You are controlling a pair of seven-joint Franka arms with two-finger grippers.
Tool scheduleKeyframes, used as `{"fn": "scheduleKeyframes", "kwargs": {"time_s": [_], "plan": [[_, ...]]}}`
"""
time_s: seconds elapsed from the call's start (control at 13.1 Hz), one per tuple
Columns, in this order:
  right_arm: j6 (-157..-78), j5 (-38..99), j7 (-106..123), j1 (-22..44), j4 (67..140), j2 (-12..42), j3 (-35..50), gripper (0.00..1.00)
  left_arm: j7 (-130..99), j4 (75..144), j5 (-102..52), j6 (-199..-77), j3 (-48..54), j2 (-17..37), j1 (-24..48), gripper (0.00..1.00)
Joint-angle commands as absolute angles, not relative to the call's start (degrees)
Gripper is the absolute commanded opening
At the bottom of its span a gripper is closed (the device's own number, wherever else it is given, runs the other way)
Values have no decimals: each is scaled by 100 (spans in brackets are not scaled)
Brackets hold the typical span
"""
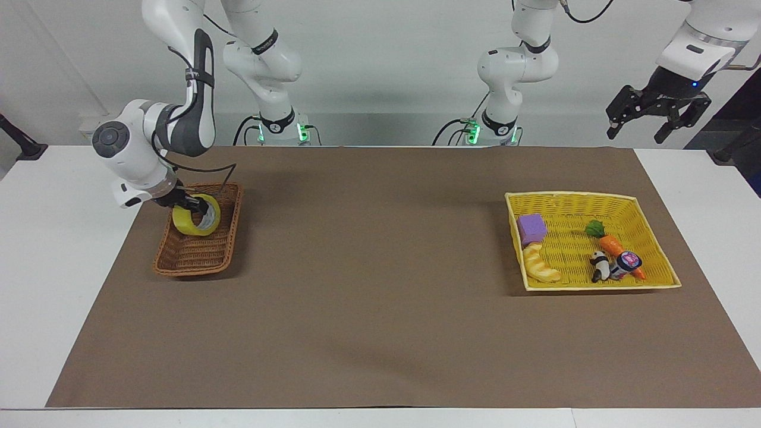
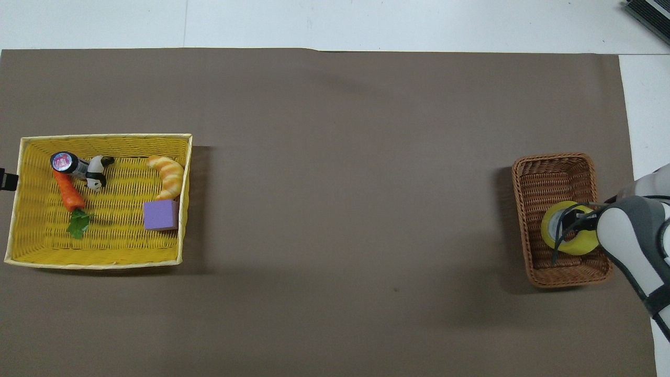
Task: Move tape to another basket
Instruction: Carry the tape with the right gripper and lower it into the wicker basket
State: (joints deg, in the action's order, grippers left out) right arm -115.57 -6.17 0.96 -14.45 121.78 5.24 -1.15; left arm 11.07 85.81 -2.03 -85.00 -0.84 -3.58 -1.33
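The yellow tape [image 1: 191, 223] is tilted on edge, low inside the brown wicker basket [image 1: 189, 263] at the right arm's end of the table. My right gripper [image 1: 199, 207] is opening on the tape's rim, with one finger through its grey-white core. In the overhead view the tape [image 2: 569, 245] sits over the half of the wicker basket [image 2: 549, 173] nearer the robots, under the right gripper [image 2: 580, 222]. My left gripper [image 1: 653, 116] hangs open and empty, high over the table's edge at the left arm's end, and waits.
A yellow mesh basket [image 1: 569, 198] at the left arm's end holds a purple block [image 1: 531, 228], a croissant [image 1: 540, 265], a carrot [image 1: 612, 245], a panda figure [image 1: 599, 265] and a small bottle [image 1: 626, 262]. Brown mat [image 1: 380, 267] lies between the two baskets.
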Motion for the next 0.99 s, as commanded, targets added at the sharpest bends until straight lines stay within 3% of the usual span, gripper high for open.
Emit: {"fn": "scheduleKeyframes", "kwargs": {"time_s": [0.0, 0.46, 0.92], "plan": [[-11479, -791, 220, -1424, 12068, 448, -53, 100, 1055, 8710, -246, -8596, -62, -475, -220, 100], [-10943, -826, 176, -1197, 11330, 387, 44, 100, 1055, 8719, -246, -8587, -62, -466, -158, 100], [-10890, -774, 202, -933, 10610, 431, 53, 100, 1055, 8719, -246, -8587, -62, -466, -176, 100]]}}
